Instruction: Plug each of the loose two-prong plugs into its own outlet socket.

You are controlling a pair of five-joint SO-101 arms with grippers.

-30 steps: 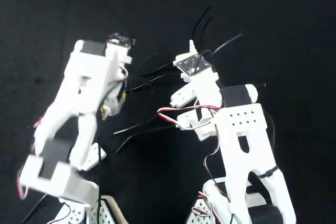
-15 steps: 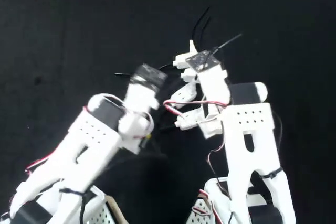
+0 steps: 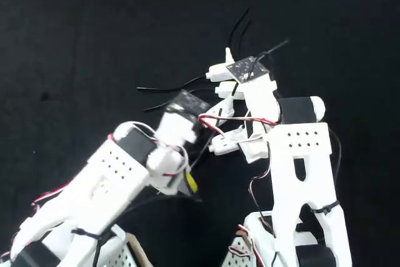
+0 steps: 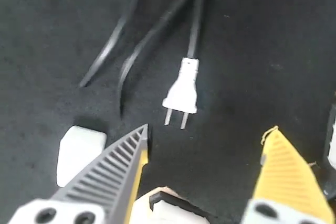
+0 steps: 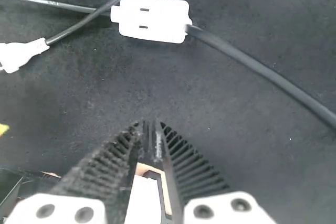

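A white two-prong plug (image 4: 181, 95) lies flat on the black mat, its black cord running away from my left gripper (image 4: 205, 137). That gripper is open, and the prongs point at the gap between its fingers. Beside one finger lies a white block (image 4: 79, 148). A white outlet socket (image 5: 151, 18) with two slots, on a thick black cable, lies ahead of my right gripper (image 5: 149, 129), which is shut and holds nothing. Off to one side of the socket lies the same white plug (image 5: 18, 56) on its thin cord. In the high view both arms meet mid-table.
Several thin black cords (image 3: 169, 87) trail over the black mat (image 3: 75, 48) between and beyond the arms. The left arm (image 3: 125, 173) and right arm (image 3: 300, 154) stand close together. Bare mat spreads to the far left and far right.
The left arm has swung from the left side of the table toward the centre, ending beside the right arm. The right arm has shifted slightly to the right.
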